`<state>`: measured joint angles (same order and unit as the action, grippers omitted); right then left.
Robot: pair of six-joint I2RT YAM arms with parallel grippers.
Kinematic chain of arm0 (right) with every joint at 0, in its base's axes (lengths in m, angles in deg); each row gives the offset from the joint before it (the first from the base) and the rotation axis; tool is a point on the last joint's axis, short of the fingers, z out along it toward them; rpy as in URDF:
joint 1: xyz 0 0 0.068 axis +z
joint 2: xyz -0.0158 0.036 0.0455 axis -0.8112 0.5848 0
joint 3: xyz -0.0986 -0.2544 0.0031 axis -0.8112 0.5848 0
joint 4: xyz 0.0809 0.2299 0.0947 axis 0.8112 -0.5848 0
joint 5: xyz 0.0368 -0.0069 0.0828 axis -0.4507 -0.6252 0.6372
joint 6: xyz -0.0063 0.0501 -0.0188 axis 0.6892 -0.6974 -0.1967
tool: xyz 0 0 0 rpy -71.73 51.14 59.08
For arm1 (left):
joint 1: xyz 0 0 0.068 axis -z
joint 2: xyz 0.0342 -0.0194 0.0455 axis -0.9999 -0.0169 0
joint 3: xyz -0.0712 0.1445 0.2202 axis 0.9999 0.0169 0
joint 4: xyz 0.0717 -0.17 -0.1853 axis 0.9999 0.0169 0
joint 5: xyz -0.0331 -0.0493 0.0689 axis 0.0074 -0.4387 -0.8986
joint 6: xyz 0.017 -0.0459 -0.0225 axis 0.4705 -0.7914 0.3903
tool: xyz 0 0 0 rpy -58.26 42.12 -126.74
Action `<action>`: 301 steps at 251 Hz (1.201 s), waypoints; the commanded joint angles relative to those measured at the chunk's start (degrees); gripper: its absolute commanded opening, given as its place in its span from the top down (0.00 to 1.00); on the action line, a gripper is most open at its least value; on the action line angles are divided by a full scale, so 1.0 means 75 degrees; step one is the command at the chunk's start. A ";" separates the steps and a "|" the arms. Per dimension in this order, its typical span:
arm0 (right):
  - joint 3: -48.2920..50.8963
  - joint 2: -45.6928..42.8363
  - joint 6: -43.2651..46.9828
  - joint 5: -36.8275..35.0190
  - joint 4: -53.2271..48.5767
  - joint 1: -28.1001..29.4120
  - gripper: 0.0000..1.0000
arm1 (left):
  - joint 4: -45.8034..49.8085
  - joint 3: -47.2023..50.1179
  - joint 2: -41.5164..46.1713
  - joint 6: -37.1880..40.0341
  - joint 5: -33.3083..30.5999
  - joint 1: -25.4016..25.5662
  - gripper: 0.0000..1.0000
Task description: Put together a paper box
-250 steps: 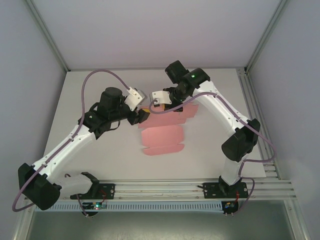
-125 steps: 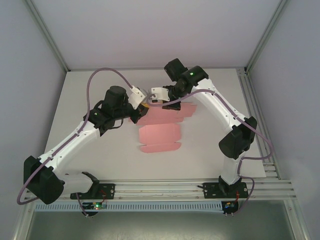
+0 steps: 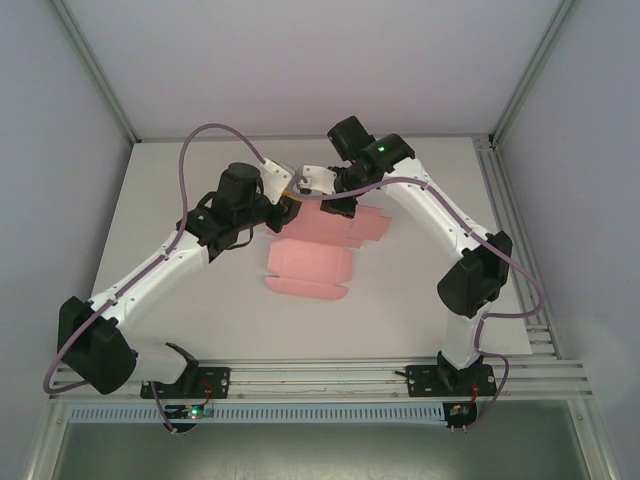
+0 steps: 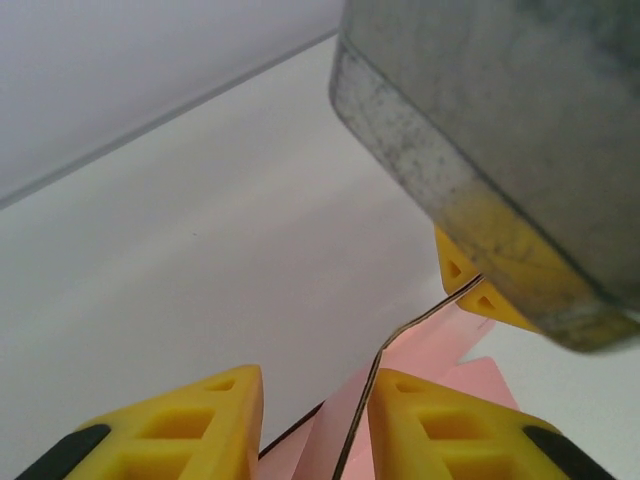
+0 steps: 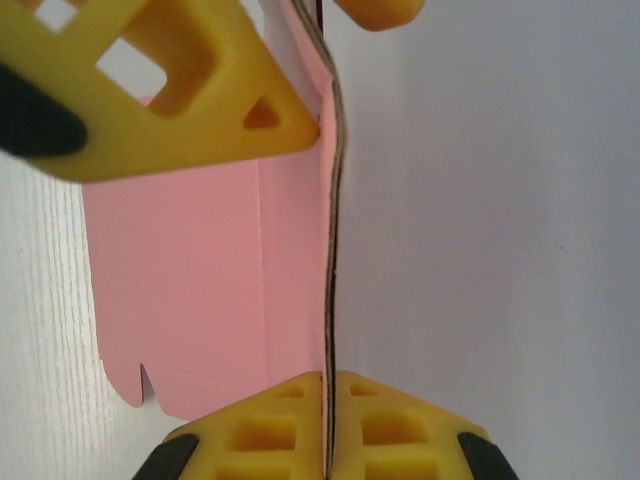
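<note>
Since one second ago, both pincers have drawn together toward the far middle of the counter (image 3: 400, 300), and the near panel of the paper box (image 3: 308, 268) has shifted to the left.

Top external view: the pink sheet lies flat on the counter between the two arms, near panel toward the bases, tabbed panel (image 3: 365, 225) to the right. Its far edge is lifted to where the left pincer (image 3: 283, 207) and the right pincer (image 3: 303, 192) meet, tips almost touching. The arm links and a purple cable (image 3: 215, 135) cover the grip itself. An aluminium rail (image 3: 330, 378) carries both bases.

Left wrist view: the left pincer (image 4: 315, 400) stands partly parted. The thin card edge (image 4: 365, 420) rises between its yellow fingers, close against the right-hand one. The card (image 4: 440, 350) bends up to a yellow finger (image 4: 478, 290) of the right pincer, under that pincer's grey body (image 4: 500, 130).

Right wrist view: the right pincer (image 5: 327, 425) is clamped on the upright card edge, fingers pressed to both faces. The pink panel (image 5: 200, 280) spreads to the left, a notch at its lower corner. Two fingers (image 5: 150, 90) of the left pincer straddle the same edge farther along.
</note>
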<state>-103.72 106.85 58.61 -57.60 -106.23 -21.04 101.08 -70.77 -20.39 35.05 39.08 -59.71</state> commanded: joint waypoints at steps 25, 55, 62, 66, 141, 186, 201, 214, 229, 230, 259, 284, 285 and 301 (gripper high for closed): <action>0.0033 0.0041 -0.0537 0.0077 0.0308 0.0007 1.00 | 0.0154 -0.0548 0.0023 0.0158 -0.0229 0.0169 0.63; 0.0064 0.0031 -0.0525 0.0033 0.0261 -0.0016 1.00 | 0.0447 -0.0605 0.0159 0.0265 0.0123 0.0185 0.56; 0.0081 0.0031 -0.0533 0.0016 0.0262 -0.0017 1.00 | 0.0452 -0.0572 0.0217 0.0335 0.0206 0.0191 0.56; 0.0068 0.0041 -0.0536 0.0007 0.0261 -0.0026 1.00 | 0.0441 -0.0545 0.0252 0.0364 0.0256 0.0188 0.57; 0.0083 -0.0106 -0.0670 0.0316 0.0296 -0.0091 1.00 | 0.0619 -0.0367 0.0092 0.0053 0.0147 0.0182 0.67; 0.0059 -0.0093 -0.1152 0.0260 0.0413 -0.0109 1.00 | 0.0048 0.0155 0.0207 -0.0606 -0.0833 0.0237 0.75; 0.0074 -0.0088 -0.1413 0.0366 0.0501 -0.0110 1.00 | -0.0378 0.0378 0.0274 -0.0904 -0.1295 0.0307 0.83; 0.0079 -0.0108 -0.1702 0.0461 0.0602 -0.0090 1.00 | -0.0831 0.0578 0.0281 -0.1129 -0.1640 0.0389 0.86; 0.0083 -0.0131 -0.2129 0.0559 0.0790 -0.0069 1.00 | -0.1400 0.0804 0.0238 -0.1234 -0.2015 0.0541 0.86; 0.0083 -0.0138 -0.2142 0.0571 0.0795 -0.0066 1.00 | -0.1441 0.0823 0.0236 -0.1249 -0.2046 0.0548 0.87; 0.0246 -0.0269 -0.2544 0.0542 0.1130 0.0090 1.00 | -0.2117 0.0881 -0.0076 -0.1712 -0.2822 0.0863 0.99; 0.0432 -0.0393 -0.3151 0.0110 0.1531 0.0287 1.00 | -0.2322 0.0639 -0.0464 -0.2023 -0.4124 0.1235 1.00; 0.0445 -0.0398 -0.3186 0.0100 0.1546 0.0288 1.00 | -0.2330 0.0635 -0.0484 -0.2042 -0.4172 0.1252 1.00; 0.0639 -0.0509 -0.3772 0.0093 0.1914 0.0289 1.00 | -0.2600 0.0621 -0.0680 -0.2420 -0.4672 0.1406 1.00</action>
<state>-100.86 106.61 38.96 -57.47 -99.45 -21.06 87.39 -65.24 -21.79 23.53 16.26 -52.17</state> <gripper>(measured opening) 0.049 0.063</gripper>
